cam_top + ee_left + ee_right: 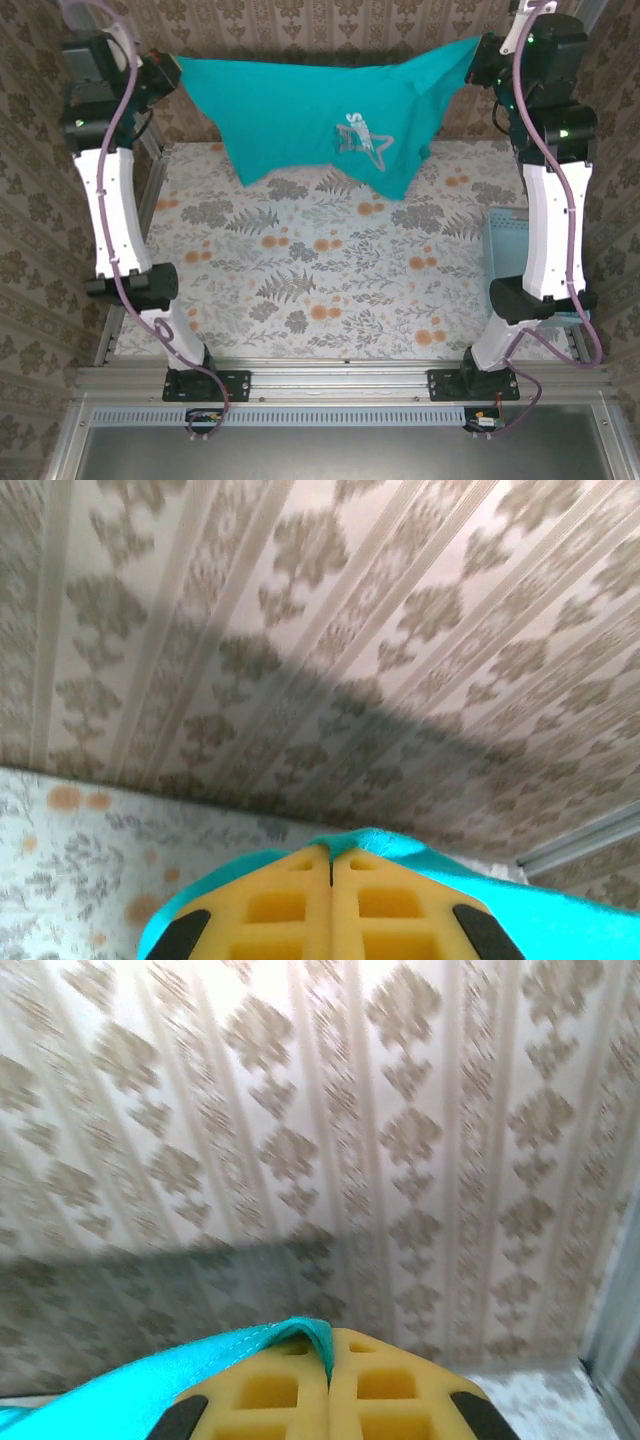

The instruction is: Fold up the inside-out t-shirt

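The inside-out t-shirt [300, 115] is teal-green and hangs stretched in the air across the back of the table, with a faint star print showing through near its lower right. My left gripper [172, 72] holds its left top corner, and my right gripper [480, 55] holds the right top corner. In the left wrist view my gripper [331, 865] has its yellow pads pressed together on a teal fold [400, 848]. In the right wrist view the gripper [329, 1360] is shut on a stitched teal hem [200, 1360]. The shirt's lower edge dangles just above the table.
The table [300, 280] wears a floral cloth. A light-blue slotted basket [505, 250] sits at the right edge, partly behind the right arm. Patterned walls stand close behind and at both sides. A metal rail [340, 380] runs along the near edge.
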